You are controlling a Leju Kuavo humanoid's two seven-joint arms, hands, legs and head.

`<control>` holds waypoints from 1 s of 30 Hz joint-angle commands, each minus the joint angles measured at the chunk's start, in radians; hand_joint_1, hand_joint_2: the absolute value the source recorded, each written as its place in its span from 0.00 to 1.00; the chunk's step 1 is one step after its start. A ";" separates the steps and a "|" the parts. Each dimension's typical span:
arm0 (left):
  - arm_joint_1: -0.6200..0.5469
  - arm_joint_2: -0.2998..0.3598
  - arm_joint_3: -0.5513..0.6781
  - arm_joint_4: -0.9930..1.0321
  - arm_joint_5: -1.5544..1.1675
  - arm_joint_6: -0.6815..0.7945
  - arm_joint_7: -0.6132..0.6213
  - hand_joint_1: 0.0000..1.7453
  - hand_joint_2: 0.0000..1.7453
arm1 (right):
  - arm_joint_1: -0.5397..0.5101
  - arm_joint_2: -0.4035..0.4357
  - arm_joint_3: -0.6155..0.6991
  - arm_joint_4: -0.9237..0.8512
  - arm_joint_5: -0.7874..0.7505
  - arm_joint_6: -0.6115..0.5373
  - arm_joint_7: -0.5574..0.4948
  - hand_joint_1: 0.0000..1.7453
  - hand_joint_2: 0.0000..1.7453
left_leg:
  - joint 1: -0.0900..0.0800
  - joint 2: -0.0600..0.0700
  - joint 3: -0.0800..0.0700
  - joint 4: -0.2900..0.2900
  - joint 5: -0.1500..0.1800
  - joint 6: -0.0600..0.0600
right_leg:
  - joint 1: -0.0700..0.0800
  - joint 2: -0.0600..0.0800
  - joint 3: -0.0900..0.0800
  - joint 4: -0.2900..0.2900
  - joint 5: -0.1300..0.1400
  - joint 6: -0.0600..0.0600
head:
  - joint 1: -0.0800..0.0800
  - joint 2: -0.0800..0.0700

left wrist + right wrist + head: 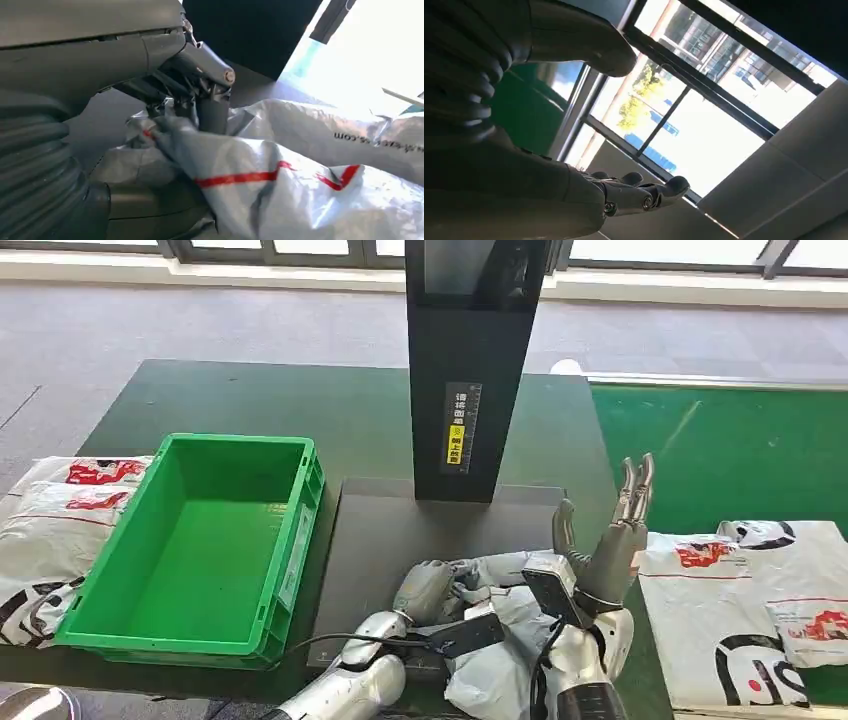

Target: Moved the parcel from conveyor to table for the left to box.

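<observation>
A parcel-sorting station, probably in a logistics test hall: a green plastic crate (200, 550) at centre left on a dark counter (250, 400), printed courier bags (55, 525) at the left edge, a green conveyor belt (730, 455) at right, a black scanner post (470, 370) at top centre.

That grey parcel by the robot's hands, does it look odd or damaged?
The parcel looks crumpled and bunched up rather than flat, unlike the flat bags on the green conveyor. The left hand grips it; no tear is visible. The green crate holds nothing.
</observation>
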 commanded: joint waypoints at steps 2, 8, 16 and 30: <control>-0.011 -0.004 -0.049 0.070 -0.015 -0.012 0.020 1.00 1.00 | -0.014 0.008 -0.060 0.020 0.001 0.003 0.001 0.00 1.00 | 0.000 0.000 0.001 -0.001 0.000 0.000 | 0.000 -0.001 0.002 -0.002 0.000 -0.001 | 0.000 0.000; -0.006 -0.004 0.039 0.030 0.014 0.095 -0.021 1.00 1.00 | 0.001 0.015 -0.069 -0.003 0.006 0.003 0.001 0.00 1.00 | 0.000 -0.001 0.002 -0.002 0.000 0.000 | 0.000 -0.002 0.003 -0.003 0.000 -0.001 | 0.000 0.000; 0.031 0.002 0.263 -0.096 0.014 0.262 -0.113 1.00 1.00 | 0.015 0.018 -0.074 -0.022 0.008 0.003 0.001 0.00 1.00 | 0.000 0.001 0.001 -0.002 0.000 0.000 | 0.000 -0.001 0.001 -0.002 0.000 -0.001 | 0.000 0.000; 0.222 -0.004 0.632 -0.575 -0.033 0.336 -0.224 1.00 1.00 | -0.008 0.013 -0.074 -0.005 0.003 0.003 0.001 0.00 1.00 | 0.000 0.005 0.002 -0.003 -0.001 -0.001 | 0.000 0.003 0.001 -0.002 0.000 -0.002 | 0.000 0.000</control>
